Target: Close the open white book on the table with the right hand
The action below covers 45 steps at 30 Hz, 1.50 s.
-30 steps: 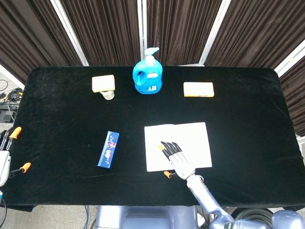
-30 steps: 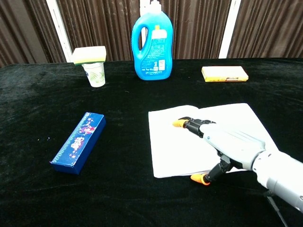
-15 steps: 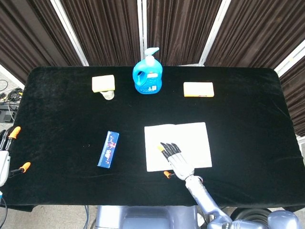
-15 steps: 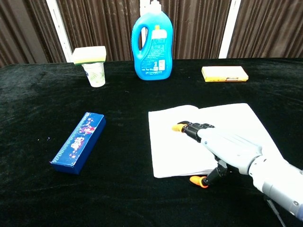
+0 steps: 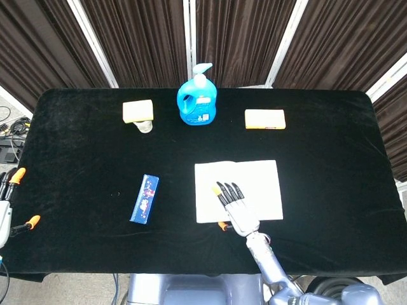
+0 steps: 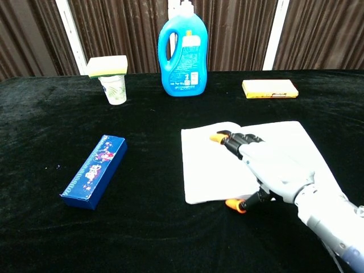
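The white book [image 5: 254, 181] [image 6: 284, 145] lies open and flat on the black table, right of centre. My right hand [image 5: 235, 207] [image 6: 264, 168] rests palm down on its left page, fingers stretched toward the far side, with the orange-tipped thumb at the book's near edge. It holds nothing. My left hand [image 5: 6, 206] shows only partly at the far left edge of the head view, off the table, with its fingers apart.
A blue detergent bottle [image 5: 197, 101] stands at the back centre. A paper cup topped by a yellow sponge [image 5: 138, 112] is back left, a yellow box [image 5: 264, 119] back right. A blue carton [image 5: 145, 198] lies left of the book.
My right hand has slid slightly toward the far side and further over the left page, and the book has shifted a little with it.
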Each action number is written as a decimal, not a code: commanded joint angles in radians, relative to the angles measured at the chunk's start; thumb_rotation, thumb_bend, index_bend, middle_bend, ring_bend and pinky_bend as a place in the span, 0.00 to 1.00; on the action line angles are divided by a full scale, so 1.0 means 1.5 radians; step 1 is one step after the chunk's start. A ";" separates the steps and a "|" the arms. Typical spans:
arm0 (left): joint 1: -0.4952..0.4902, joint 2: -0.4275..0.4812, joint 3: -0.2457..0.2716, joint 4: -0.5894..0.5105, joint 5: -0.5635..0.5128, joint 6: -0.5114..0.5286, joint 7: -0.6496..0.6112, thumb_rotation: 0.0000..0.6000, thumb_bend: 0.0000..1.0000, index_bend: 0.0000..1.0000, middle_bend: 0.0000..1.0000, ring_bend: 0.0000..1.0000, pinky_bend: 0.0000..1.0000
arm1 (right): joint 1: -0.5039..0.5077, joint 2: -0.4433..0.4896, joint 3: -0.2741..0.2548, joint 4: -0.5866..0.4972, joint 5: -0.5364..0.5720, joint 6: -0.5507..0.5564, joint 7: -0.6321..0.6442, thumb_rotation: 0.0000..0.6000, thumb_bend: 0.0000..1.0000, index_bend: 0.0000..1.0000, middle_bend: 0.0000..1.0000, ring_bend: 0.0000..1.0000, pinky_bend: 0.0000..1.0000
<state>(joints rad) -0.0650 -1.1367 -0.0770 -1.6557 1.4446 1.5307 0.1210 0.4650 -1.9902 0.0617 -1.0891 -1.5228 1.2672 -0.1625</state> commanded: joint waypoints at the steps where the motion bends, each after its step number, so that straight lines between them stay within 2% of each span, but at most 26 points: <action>1: 0.001 0.000 0.000 0.000 0.001 0.002 -0.001 1.00 0.12 0.00 0.00 0.00 0.00 | -0.009 -0.029 0.004 0.037 -0.024 0.043 0.029 1.00 0.20 0.00 0.00 0.00 0.00; 3: 0.001 -0.001 0.000 0.000 0.002 0.003 -0.001 1.00 0.12 0.00 0.00 0.00 0.00 | -0.010 -0.036 0.008 0.050 -0.028 0.056 0.037 1.00 0.25 0.00 0.00 0.00 0.00; 13: 0.001 -0.004 0.001 0.001 0.006 0.005 0.001 1.00 0.12 0.00 0.00 0.00 0.00 | -0.020 -0.044 0.038 0.054 -0.005 0.077 0.040 1.00 0.35 0.00 0.00 0.00 0.00; 18: 0.000 -0.006 0.001 0.001 0.005 0.003 0.006 1.00 0.12 0.00 0.00 0.00 0.00 | -0.034 -0.038 0.064 0.027 0.024 0.089 0.006 1.00 0.43 0.00 0.00 0.00 0.00; 23: 0.002 -0.007 0.001 0.001 0.006 0.007 0.006 1.00 0.12 0.00 0.00 0.00 0.00 | -0.046 -0.031 0.087 0.002 0.048 0.103 -0.005 1.00 0.45 0.00 0.00 0.00 0.00; 25: 0.002 -0.008 0.001 0.000 0.006 0.006 0.008 1.00 0.12 0.00 0.00 0.00 0.00 | -0.057 -0.019 0.100 -0.018 0.064 0.112 -0.008 1.00 0.45 0.00 0.00 0.00 0.00; 35: 0.002 -0.011 0.005 -0.003 0.013 0.008 0.016 1.00 0.12 0.00 0.00 0.00 0.00 | -0.098 0.059 0.123 -0.094 0.096 0.143 -0.009 1.00 0.45 0.00 0.00 0.00 0.00; 45: 0.002 -0.015 0.009 -0.006 0.027 0.013 0.025 1.00 0.12 0.00 0.00 0.00 0.00 | -0.154 0.185 0.134 -0.140 0.119 0.162 0.050 1.00 0.40 0.00 0.00 0.00 0.00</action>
<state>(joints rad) -0.0621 -1.1588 -0.0644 -1.6634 1.4830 1.5493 0.1578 0.2492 -1.7352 0.2596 -1.2852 -1.3507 1.5047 -0.1035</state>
